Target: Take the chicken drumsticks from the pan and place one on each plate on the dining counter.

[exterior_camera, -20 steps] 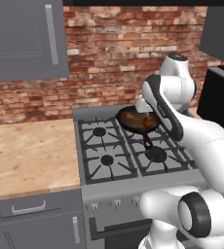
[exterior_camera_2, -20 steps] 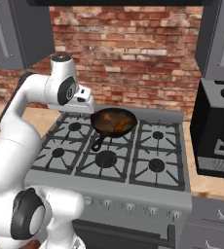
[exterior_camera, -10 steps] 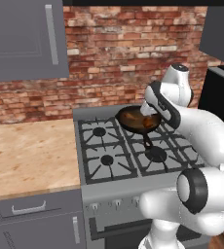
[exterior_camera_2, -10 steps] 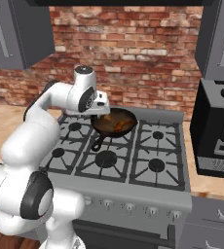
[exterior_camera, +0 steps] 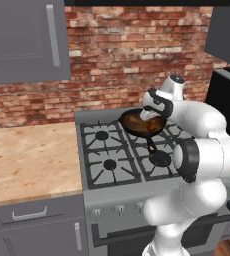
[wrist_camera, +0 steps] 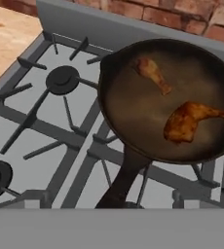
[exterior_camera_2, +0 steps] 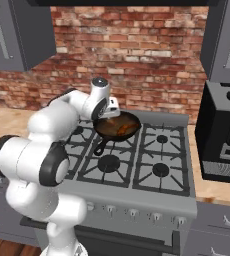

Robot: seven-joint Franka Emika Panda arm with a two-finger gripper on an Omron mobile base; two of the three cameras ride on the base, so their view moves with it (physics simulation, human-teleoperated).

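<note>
The pan [wrist_camera: 167, 102] sits on the stove [wrist_camera: 46, 116] with two chicken drumsticks [wrist_camera: 184, 121] lying apart inside it. The gripper [exterior_camera_2: 112, 107] hovers over the pan; whether its jaws are open cannot be told.

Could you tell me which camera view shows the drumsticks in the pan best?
The hand view: it looks down into the pan, showing both drumsticks apart, with their shapes clear. The right base view shows only a reddish smear in the pan; in the left base view the arm partly blocks them.

We see our white, dark-jointed arm [exterior_camera: 197, 120] bent forward at the elbow, its two-finger claw [exterior_camera_2: 112, 111] pointing downward, jaws spread.
</note>
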